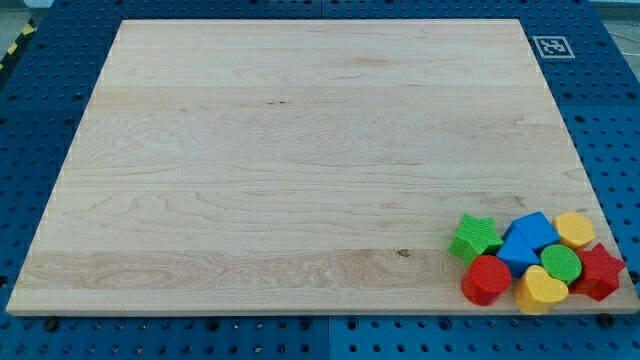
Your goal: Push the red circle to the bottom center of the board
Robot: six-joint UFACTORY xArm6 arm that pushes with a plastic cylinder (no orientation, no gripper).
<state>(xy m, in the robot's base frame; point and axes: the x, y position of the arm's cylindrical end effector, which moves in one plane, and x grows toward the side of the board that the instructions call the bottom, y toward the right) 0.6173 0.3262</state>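
Note:
The red circle point(486, 279) lies near the board's bottom right corner, at the left edge of a tight cluster of blocks. Touching or close around it are a green star point(475, 238) above it, a blue block point(528, 240) to its upper right, and a yellow heart point(540, 289) to its right. Further right are a green circle point(561, 263), a yellow block point(574, 229) and a red star point(600, 271). My tip does not show in the camera view.
The wooden board point(300, 150) fills most of the view and rests on a blue perforated table point(30, 90). A black-and-white marker tag point(552, 46) sits at the board's top right corner.

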